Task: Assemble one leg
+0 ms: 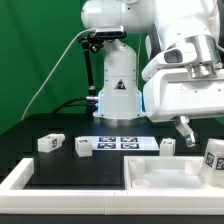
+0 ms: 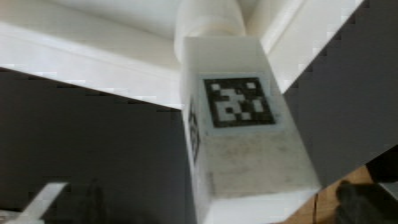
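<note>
One white leg (image 2: 238, 110) with a black-and-white tag fills the wrist view and runs lengthwise between my open gripper (image 2: 214, 208). A grey finger (image 2: 43, 202) shows to one side of it, well apart from it. In the exterior view my gripper (image 1: 188, 131) hangs low at the right, just beside a tagged leg (image 1: 214, 156) that stands at the right end of the large white panel (image 1: 150, 178). Three more legs lie on the black table: one (image 1: 50, 143) at the left, one (image 1: 83, 148) beside it, and one (image 1: 167, 146) behind the panel.
The marker board (image 1: 122, 143) lies flat between the loose legs, in front of the arm's white base (image 1: 116, 95). A white rim (image 1: 20, 178) borders the table at the front left. A green backdrop closes the rear.
</note>
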Action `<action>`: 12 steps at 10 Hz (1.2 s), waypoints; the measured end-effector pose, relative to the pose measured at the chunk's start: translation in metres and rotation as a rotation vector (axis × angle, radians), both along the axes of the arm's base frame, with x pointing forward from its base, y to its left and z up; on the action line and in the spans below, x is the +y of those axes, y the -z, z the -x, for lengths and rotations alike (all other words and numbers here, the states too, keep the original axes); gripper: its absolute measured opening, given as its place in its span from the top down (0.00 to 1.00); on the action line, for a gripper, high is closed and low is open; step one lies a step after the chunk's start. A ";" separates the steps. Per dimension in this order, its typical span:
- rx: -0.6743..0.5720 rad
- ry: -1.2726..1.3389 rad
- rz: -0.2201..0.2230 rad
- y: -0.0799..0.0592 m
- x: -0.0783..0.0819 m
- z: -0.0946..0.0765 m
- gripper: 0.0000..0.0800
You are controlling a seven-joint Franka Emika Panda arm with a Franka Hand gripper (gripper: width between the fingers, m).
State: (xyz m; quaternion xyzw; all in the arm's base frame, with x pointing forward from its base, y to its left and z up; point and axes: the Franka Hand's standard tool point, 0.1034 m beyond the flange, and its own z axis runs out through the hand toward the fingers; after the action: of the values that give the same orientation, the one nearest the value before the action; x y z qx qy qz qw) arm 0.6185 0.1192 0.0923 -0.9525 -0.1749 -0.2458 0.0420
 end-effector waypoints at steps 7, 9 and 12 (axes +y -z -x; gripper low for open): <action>0.481 -0.021 0.029 0.001 0.014 -0.005 0.19; 0.482 -0.017 0.029 0.003 0.013 -0.004 0.19; 0.447 0.146 0.006 0.012 0.013 -0.004 0.19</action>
State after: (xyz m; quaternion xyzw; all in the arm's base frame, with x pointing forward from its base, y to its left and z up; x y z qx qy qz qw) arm 0.6225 0.1325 0.0804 -0.9935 -0.0925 -0.0306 0.0589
